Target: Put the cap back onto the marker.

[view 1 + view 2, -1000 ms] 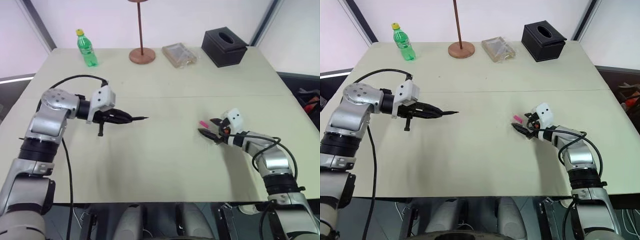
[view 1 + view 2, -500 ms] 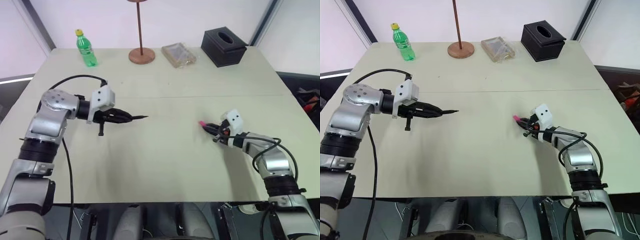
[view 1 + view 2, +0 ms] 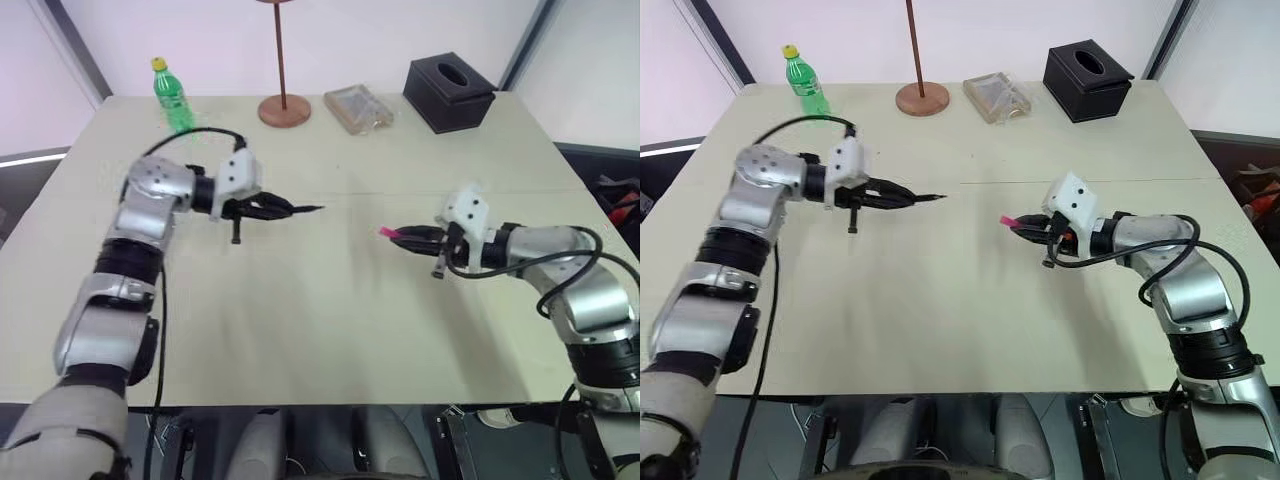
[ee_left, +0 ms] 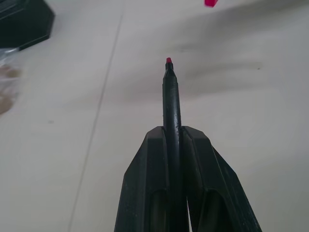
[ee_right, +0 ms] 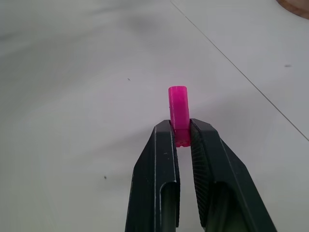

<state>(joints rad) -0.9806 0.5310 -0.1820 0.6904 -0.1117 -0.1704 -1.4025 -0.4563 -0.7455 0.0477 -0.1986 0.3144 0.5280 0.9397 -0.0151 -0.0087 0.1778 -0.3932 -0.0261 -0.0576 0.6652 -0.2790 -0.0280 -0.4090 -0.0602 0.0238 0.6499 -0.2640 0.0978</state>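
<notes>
My left gripper [image 3: 283, 209] clamped on the black marker [image 4: 171, 101], its pink tip pointing at my right gripper [image 3: 408, 234], which pinches the pink cap [image 5: 179, 107] by its base, both raised above the middle of the desk [image 3: 330, 330], apart

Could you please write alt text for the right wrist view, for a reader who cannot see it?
The right claw is shut on the base of the cap, a short bright pink cylinder that sticks out past its two black fingers. Behind it lies the pale table, crossed by a thin seam.
</notes>
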